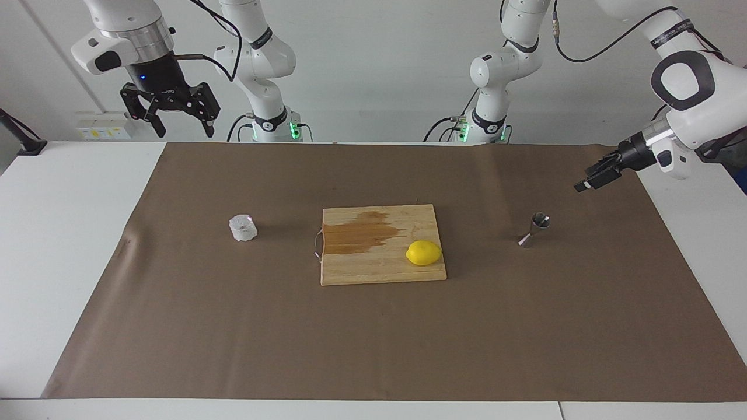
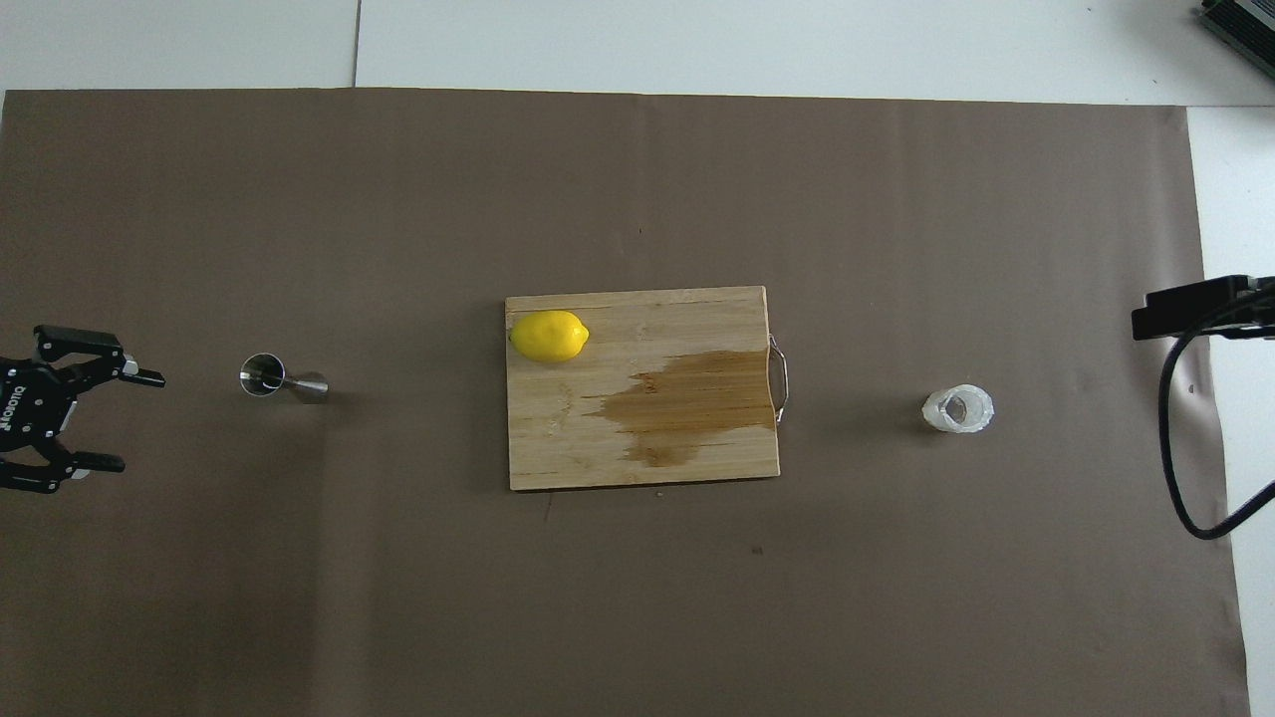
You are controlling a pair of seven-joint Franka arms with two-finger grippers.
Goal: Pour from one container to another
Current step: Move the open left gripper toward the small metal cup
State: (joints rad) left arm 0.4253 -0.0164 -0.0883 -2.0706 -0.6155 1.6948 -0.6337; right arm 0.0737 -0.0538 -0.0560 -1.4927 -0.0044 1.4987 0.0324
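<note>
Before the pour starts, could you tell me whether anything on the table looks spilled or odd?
Yes: a dark wet-looking stain spreads across the cutting board from its handle edge, beside the lemon. Glass cup and jigger stand upright.

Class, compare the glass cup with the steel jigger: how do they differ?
The glass cup is squat, clear and bumpy; the steel jigger is slim, shiny and hourglass-shaped. The cup stands toward the right arm's end of the table, the jigger toward the left arm's. Both stand upright on the brown mat, untouched.
</note>
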